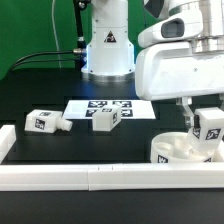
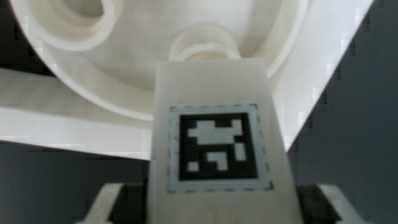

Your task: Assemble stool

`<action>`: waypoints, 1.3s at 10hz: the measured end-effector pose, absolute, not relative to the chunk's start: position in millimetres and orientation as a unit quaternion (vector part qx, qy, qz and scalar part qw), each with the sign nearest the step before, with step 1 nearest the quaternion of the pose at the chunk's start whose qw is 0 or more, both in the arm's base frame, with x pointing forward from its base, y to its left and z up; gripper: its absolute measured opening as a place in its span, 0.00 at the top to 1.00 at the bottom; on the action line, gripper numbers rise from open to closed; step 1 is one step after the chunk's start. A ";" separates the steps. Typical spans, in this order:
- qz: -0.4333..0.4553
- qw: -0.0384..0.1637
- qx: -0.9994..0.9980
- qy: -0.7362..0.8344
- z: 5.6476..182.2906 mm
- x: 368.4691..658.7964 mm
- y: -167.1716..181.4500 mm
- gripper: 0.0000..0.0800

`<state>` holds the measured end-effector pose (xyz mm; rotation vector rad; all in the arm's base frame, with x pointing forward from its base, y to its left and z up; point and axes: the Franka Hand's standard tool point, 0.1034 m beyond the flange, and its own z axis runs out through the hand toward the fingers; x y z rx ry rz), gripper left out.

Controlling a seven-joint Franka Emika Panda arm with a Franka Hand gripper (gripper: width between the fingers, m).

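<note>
Gripper (image 1: 204,114): closed on an upright stool leg (image 2: 214,130).
Leg tip: against the round seat (image 1: 172,151).
Loose leg (image 1: 45,121), second loose leg (image 1: 106,118): near the marker board (image 1: 84,104).

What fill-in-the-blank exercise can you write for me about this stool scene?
1. The jaws are shut on one stool ____.
2. ____ more legs lie loose, not gripped.
3. The held leg hangs over the round white ____.

Missing words: leg; Two; seat.
</note>
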<state>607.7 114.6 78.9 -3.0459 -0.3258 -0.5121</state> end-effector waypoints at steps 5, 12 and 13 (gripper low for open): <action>-0.170 0.018 -0.980 -0.104 78.7 609.3 115.3 0.51; -0.121 0.025 -0.989 -0.080 83.1 613.0 125.7 0.19; -0.068 0.025 -0.995 -0.072 84.6 612.6 131.4 0.19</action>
